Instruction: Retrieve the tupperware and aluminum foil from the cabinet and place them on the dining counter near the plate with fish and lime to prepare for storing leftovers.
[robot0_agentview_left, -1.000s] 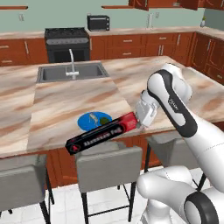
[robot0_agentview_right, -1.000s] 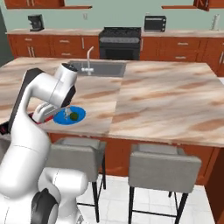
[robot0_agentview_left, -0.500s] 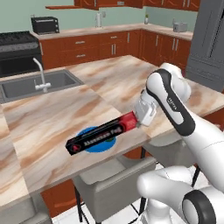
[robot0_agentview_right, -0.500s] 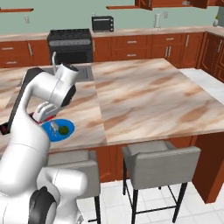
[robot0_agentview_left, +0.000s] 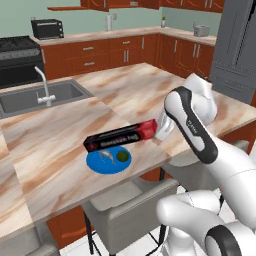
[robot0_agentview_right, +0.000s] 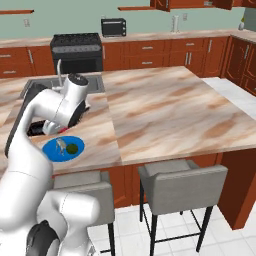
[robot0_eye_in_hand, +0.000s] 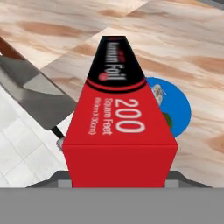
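My gripper (robot0_agentview_left: 161, 129) is shut on the red end of the aluminum foil (robot0_agentview_left: 120, 137), a long black carton held level just above the dining counter (robot0_agentview_left: 60, 145). The carton hangs over the far edge of the blue plate (robot0_agentview_left: 107, 161), which carries a piece of fish (robot0_agentview_left: 106, 156) and the dark green lime (robot0_agentview_left: 122, 156). In the hand view the aluminum foil (robot0_eye_in_hand: 118, 127) covers my fingertips, with the plate (robot0_eye_in_hand: 175, 105) and lime (robot0_eye_in_hand: 168, 119) to its right. From the right base view the plate (robot0_agentview_right: 62, 148) lies by my arm, and the carton's black end (robot0_agentview_right: 36, 130) pokes out. The tupperware is out of view.
A steel sink (robot0_agentview_left: 35, 97) with a faucet (robot0_agentview_left: 44, 90) sits in the counter beyond the plate. Grey stools (robot0_agentview_right: 180, 175) stand along the near side. A stove (robot0_agentview_right: 77, 42), a toaster oven (robot0_agentview_right: 113, 26) and low drawer units line the back wall.
The whole scene has shifted in both base views, so the base has moved along the counter. The foil stays in my gripper and now hangs over the plate.
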